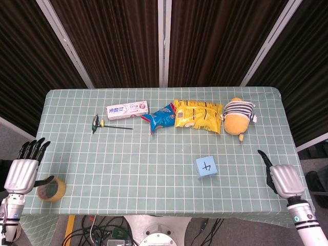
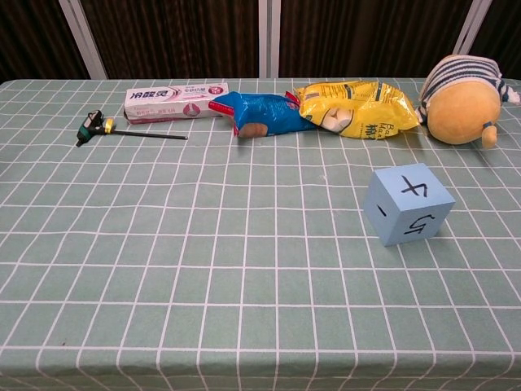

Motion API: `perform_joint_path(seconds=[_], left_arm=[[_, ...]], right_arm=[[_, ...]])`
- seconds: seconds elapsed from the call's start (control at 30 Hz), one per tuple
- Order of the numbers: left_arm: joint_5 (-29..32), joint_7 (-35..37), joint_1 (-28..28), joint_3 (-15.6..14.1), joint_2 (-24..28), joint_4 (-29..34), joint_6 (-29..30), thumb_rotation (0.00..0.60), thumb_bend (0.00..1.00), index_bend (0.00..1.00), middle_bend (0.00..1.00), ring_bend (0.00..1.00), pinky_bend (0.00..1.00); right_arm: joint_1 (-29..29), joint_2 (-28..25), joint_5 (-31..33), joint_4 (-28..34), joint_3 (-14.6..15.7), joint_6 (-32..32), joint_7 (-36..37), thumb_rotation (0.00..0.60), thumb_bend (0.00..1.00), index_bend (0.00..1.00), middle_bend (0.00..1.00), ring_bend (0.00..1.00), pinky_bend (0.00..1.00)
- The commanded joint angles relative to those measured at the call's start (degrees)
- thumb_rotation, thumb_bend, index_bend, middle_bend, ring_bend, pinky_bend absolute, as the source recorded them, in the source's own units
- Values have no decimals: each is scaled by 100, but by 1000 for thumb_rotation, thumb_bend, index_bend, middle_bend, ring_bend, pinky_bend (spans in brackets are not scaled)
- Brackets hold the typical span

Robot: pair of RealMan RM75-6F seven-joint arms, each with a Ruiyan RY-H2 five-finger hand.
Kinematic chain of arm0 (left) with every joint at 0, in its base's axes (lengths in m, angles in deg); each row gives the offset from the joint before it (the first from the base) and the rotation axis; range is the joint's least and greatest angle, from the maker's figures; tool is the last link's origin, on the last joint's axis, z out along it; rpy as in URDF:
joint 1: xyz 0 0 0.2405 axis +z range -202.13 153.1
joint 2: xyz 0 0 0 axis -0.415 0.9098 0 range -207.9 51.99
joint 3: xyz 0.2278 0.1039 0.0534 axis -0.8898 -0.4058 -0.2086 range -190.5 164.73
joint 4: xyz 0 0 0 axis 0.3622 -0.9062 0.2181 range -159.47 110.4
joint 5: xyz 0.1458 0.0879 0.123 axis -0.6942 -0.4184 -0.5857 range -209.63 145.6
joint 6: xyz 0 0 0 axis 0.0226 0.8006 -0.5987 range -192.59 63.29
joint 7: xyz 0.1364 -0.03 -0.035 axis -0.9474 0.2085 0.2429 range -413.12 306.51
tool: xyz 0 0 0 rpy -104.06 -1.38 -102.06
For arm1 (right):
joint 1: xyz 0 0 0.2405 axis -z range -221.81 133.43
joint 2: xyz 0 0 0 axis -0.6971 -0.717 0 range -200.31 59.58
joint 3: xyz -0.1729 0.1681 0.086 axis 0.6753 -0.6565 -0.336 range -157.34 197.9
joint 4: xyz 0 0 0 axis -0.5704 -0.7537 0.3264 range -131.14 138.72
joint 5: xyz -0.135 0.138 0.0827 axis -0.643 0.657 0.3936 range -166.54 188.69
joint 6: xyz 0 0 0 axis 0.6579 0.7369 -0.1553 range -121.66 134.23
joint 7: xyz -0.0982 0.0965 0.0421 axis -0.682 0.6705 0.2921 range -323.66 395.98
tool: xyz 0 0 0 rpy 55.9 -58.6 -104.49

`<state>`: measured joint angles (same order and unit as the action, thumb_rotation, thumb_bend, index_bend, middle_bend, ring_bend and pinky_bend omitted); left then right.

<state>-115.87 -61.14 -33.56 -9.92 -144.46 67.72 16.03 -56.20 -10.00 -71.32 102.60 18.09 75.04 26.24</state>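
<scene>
At bench centre-right, blue cube (image 1: 206,167) is placed. Left hand (image 1: 21,173), fingers spread, nothing held, is stationed at 8 o'clock beside tape roll (image 1: 51,189); right hand (image 1: 283,178), empty, at 4 o'clock.

Left hand (image 1: 21,173): silver ribbed back plate, black fingers, white wrist with black bands. Right hand (image 1: 283,179): silver shell, black fingers, white wrist bearing small green ring mark.

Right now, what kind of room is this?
Probably a robot test lab: a green checked tablecloth with a numbered blue cube, dark curtains behind, and loose cables underneath.
</scene>
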Motion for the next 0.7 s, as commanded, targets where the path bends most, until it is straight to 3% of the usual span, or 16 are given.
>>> perform_joint_path(seconds=[0.03,0.17,0.33,0.7], left_arm=[[-2,4,-11,-2,-14,-13,-10,600,0,64,0,0,16],[-1,3,-19,-14,-36,-36,-28,600,0,64,0,0,16],[45,63,-9,-36,-22,-86,-70,600,0,64,0,0,16],[77,279,9,-73,55,-196,-131,600,0,65,0,0,16]], right_arm=[[-373,-195,119,330,-12,-605,-163,600,1000,0,964,878,830],[-820,-401,237,813,-13,-1356,-320,600,1000,0,974,882,830],[-1379,-446,830,1062,-82,-2238,-524,600,1000,0,977,883,830],[-2047,-120,2007,987,28,-2835,-1127,600,1000,0,979,884,830]])
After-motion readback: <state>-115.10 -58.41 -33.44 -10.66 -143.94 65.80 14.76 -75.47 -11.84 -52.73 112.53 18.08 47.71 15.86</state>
